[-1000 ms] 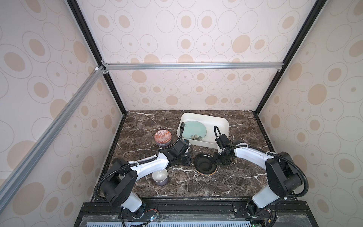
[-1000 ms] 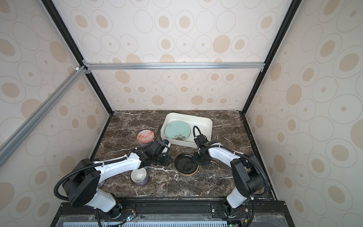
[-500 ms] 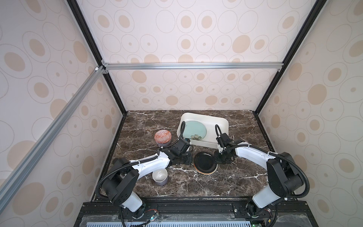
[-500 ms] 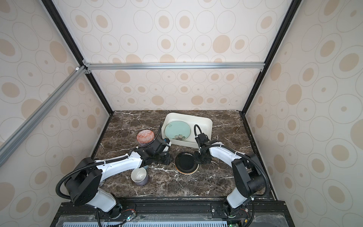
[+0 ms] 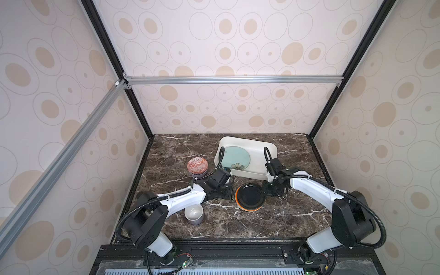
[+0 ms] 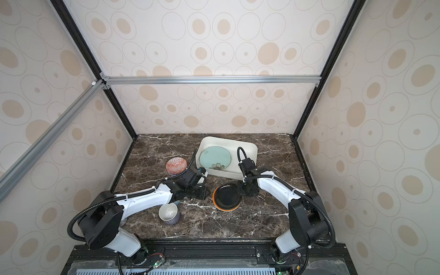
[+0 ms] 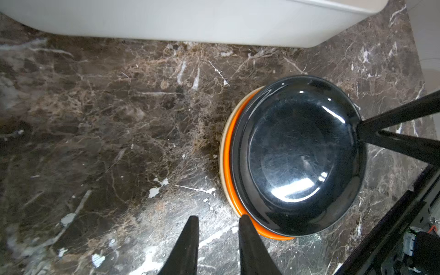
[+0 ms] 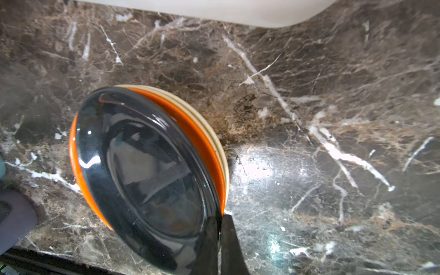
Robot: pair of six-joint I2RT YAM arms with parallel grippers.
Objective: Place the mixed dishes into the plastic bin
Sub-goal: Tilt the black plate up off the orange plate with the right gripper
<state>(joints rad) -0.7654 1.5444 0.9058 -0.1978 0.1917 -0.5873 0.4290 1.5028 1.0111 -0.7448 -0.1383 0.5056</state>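
The black plate (image 5: pixel 250 196) (image 6: pixel 226 196) stands tilted on an orange and cream plate, its left edge down. My right gripper (image 5: pixel 266 190) (image 8: pixel 220 217) is shut on the plate's (image 8: pixel 147 171) right rim. My left gripper (image 5: pixel 229 190) (image 7: pixel 218 217) is open at the plate's (image 7: pixel 297 154) left edge; one fingertip touches the rim and nothing lies between the jaws. The white plastic bin (image 5: pixel 247 139) (image 6: pixel 228 138) behind holds the teal flower plate (image 5: pixel 237 158) (image 6: pixel 215 158).
An orange-patterned bowl (image 5: pixel 197 166) (image 6: pixel 176 165) lies upside down left of the bin. A lavender-grey mug (image 5: pixel 194 214) (image 6: pixel 169 214) stands upright near the front, beside my left arm. The bin's near wall (image 7: pixel 190 21) is close behind both grippers.
My right gripper has shut on the black plate's right rim and raised that side, so the plate now tilts and shows the orange plate beneath it. The left gripper has barely moved.
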